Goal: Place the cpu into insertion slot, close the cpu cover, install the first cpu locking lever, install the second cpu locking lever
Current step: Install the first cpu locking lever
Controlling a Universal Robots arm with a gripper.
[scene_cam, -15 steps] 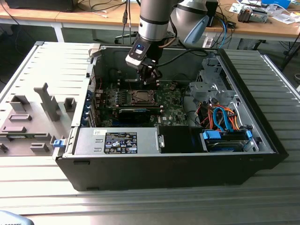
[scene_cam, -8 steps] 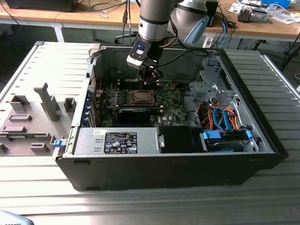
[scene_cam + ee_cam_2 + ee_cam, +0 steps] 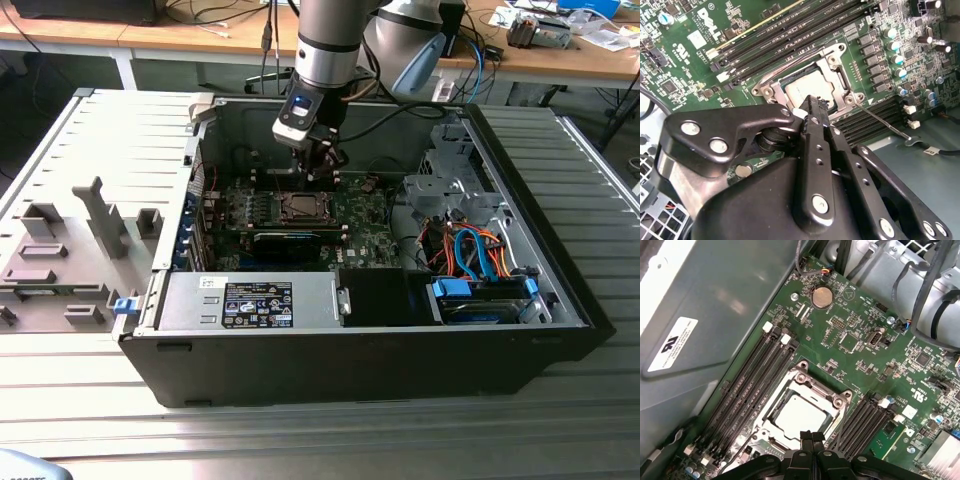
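The cpu (image 3: 800, 412) sits in its socket on the board (image 3: 860, 365), silvery top showing through the cover (image 3: 812, 385), which appears to lie flat around its edges. The tool (image 3: 806, 436) hangs just above the socket's rim, its two fingertips pressed together with nothing between them.

What could go wrong, as I judge it:
- A thin wire lever (image 3: 885, 122) sticks out sideways from the socket's corner, apparently unlatched. Shut fingertips give a narrow pushing face, so the wire could slip off and spring back
- If the tool came down off line, it would land on the cpu's top or on the cover instead of the lever, loading the socket
- The memory slots (image 3: 757, 385) run close along both sides of the socket, and capacitors (image 3: 895, 46) stand near the lever's end, so a sideways sweep could clip them

What the views add to one another:
- The second wrist view shows the lever's whole run and the capacitors, with the tool's linkage covering only the near edge of the socket
- The first wrist view gives the cpu (image 3: 807, 87) squarely from above, plus a coin cell (image 3: 822, 296) further along the board
- The exterior view places the tool (image 3: 322, 170) inside the open case (image 3: 350, 370), which lies on its side on the ribbed surface (image 3: 300, 440)
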